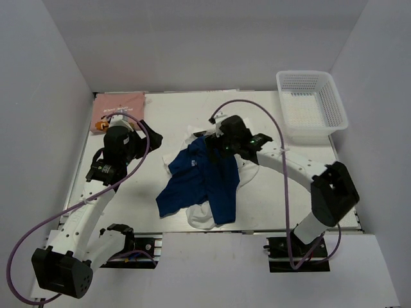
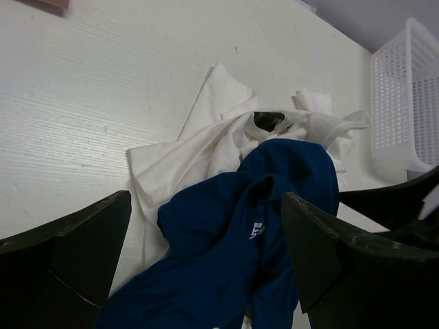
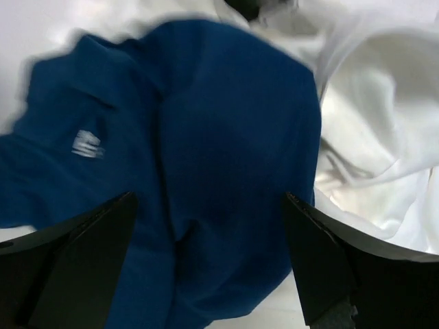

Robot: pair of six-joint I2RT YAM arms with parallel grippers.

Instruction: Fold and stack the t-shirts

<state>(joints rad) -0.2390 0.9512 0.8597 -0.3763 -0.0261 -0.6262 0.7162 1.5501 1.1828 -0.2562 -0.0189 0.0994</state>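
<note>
By navy t-shirt (image 1: 199, 183), left end effector (image 2: 206, 200), right end effector (image 3: 209, 199) both spread; basket (image 1: 306, 74) beyond

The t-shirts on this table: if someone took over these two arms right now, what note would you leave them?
Left fingers: open, empty, pointing at the pile from its left side.
Right fingers: open, empty, low over the navy blue cloth t-shirt.
The navy shirt lies crumpled on top of a rumpled white cloth t-shirt mid-table. The pink cloth t-shirt lies flat at the far left corner and looks folded. The white plastic lattice basket sits at the far right.
Done: probably the pink one.
Left: fold the navy and the white, then stack.
</note>
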